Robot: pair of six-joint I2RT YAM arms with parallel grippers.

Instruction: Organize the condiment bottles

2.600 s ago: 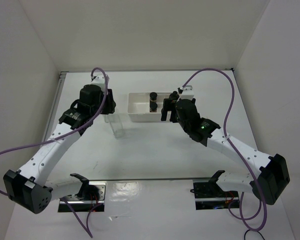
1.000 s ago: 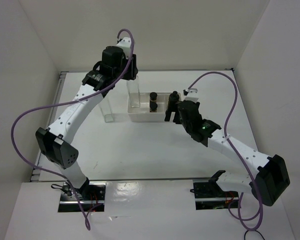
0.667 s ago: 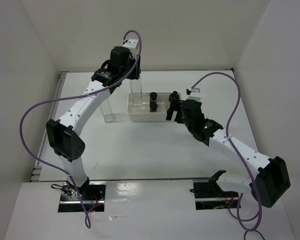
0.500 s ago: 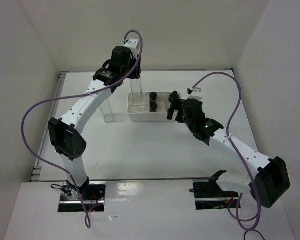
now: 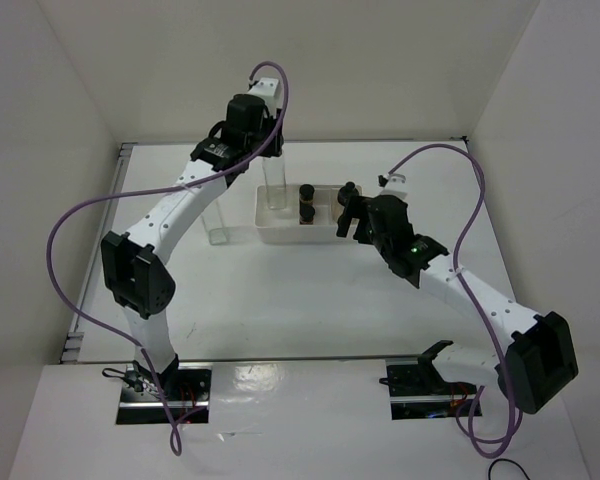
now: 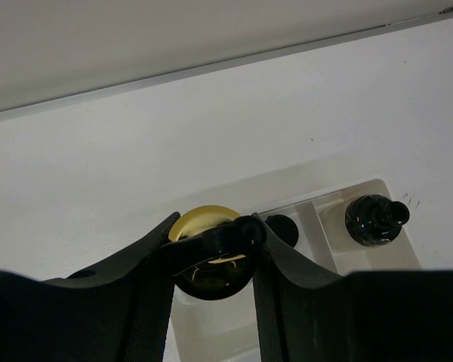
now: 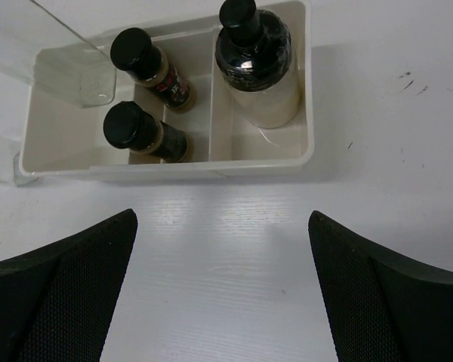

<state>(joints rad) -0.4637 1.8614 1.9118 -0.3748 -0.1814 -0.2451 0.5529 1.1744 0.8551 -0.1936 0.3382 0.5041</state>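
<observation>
My left gripper is shut on the gold pourer top of a tall clear glass bottle. The bottle hangs upright with its base over the left compartment of the white tray; that base also shows in the right wrist view. Two small dark spice jars stand in the middle compartment. The whitish black-capped jar stands in the right compartment. The second glass bottle stands on the table left of the tray. My right gripper is open and empty, hovering just in front of the tray.
The tray's front wall lies just beyond my right fingers. White enclosure walls close in the back and both sides. The left arm reaches high over the table's left half.
My left arm has lifted the glass bottle from the table and carried it right, over the tray's left compartment. My right gripper has drawn back slightly from the tray.
</observation>
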